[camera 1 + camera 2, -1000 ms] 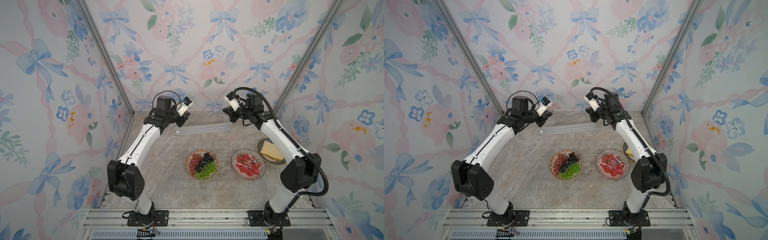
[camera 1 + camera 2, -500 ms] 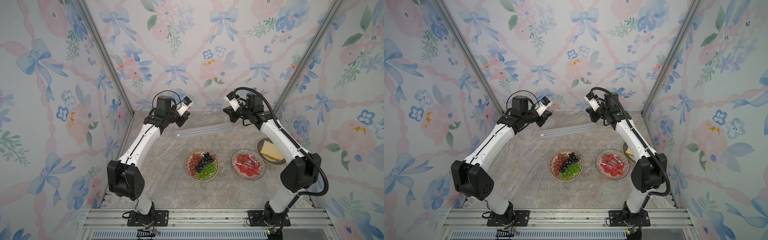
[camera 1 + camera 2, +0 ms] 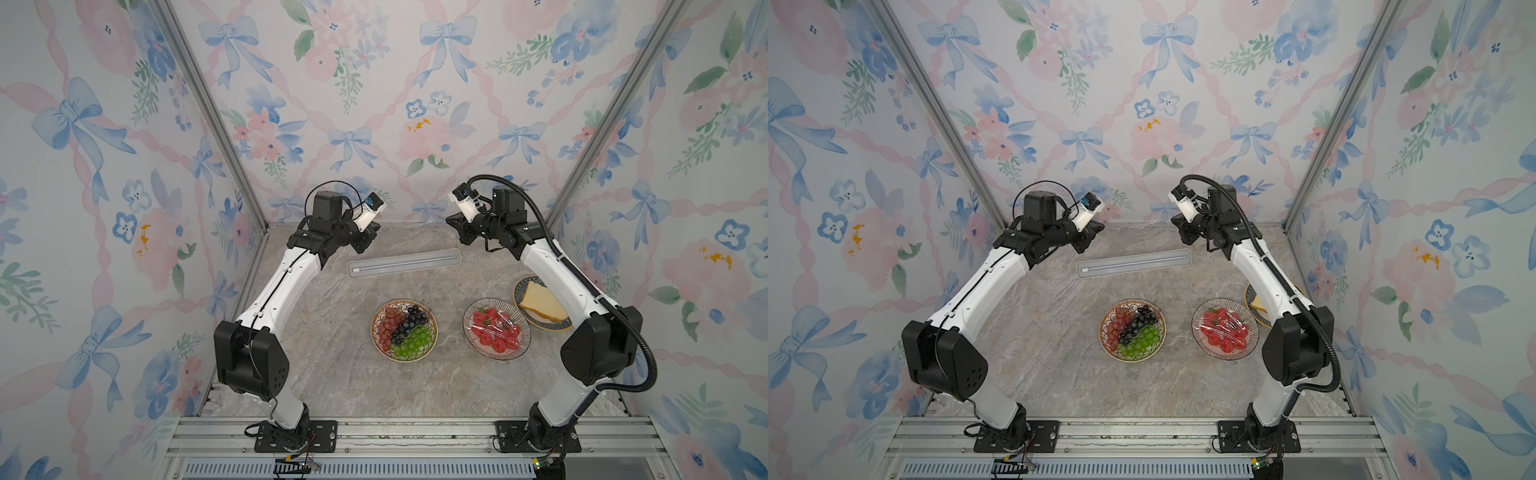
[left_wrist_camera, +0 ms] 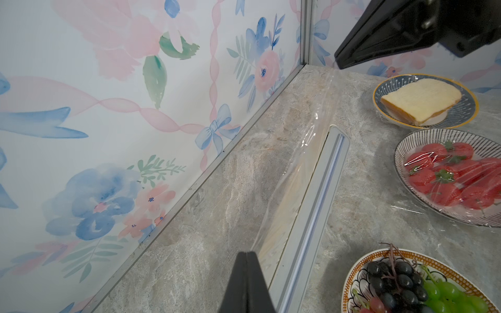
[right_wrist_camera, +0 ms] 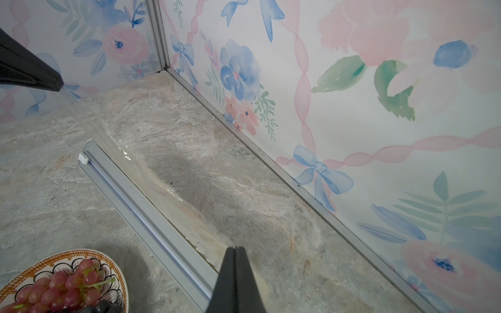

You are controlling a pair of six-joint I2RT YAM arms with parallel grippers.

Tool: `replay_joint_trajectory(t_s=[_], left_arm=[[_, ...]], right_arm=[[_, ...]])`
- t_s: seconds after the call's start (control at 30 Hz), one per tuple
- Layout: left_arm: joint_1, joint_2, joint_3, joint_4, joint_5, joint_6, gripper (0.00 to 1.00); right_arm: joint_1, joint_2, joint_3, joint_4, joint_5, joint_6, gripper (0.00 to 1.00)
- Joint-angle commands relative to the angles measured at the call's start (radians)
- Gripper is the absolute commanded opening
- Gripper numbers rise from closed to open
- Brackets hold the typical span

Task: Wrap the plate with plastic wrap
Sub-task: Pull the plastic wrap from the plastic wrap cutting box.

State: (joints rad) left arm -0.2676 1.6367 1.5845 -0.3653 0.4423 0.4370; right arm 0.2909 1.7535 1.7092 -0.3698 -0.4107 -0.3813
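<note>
The plastic wrap [image 4: 292, 173] is a clear sheet drawn up out of its long cream box with a grey top [image 3: 403, 262] [image 3: 1133, 262], which lies at the back of the table. My left gripper [image 3: 373, 228] [image 4: 247, 253] is shut on one upper corner of the film, over the box's left end. My right gripper [image 3: 451, 220] [image 5: 236, 248] is shut on the other corner, over the right end. The film [image 5: 116, 135] stretches between them. A plate of grapes [image 3: 375, 332] [image 3: 1103, 332] sits uncovered in front of the box.
A striped plate of strawberries [image 3: 524, 345] under film and a blue plate with a bread slice [image 3: 517, 293] stand at the right, beside the right arm. The floral back wall is close behind both grippers. A small white slider [image 5: 82, 158] sits at the box's left end.
</note>
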Motion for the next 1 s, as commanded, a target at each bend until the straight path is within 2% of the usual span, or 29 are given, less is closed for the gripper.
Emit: replay_joint_trajectory(t_s=[0.0, 0.97], left_arm=[[0.007, -0.051, 0.047, 0.029, 0.006, -0.010, 0.00], [0.007, -0.057, 0.047, 0.029, 0.005, -0.009, 0.00]], right_arm=[[0.009, -0.040, 0.045, 0.026, 0.003, -0.002, 0.00], [0.017, -0.037, 0.041, 0.017, 0.015, -0.008, 0.00]])
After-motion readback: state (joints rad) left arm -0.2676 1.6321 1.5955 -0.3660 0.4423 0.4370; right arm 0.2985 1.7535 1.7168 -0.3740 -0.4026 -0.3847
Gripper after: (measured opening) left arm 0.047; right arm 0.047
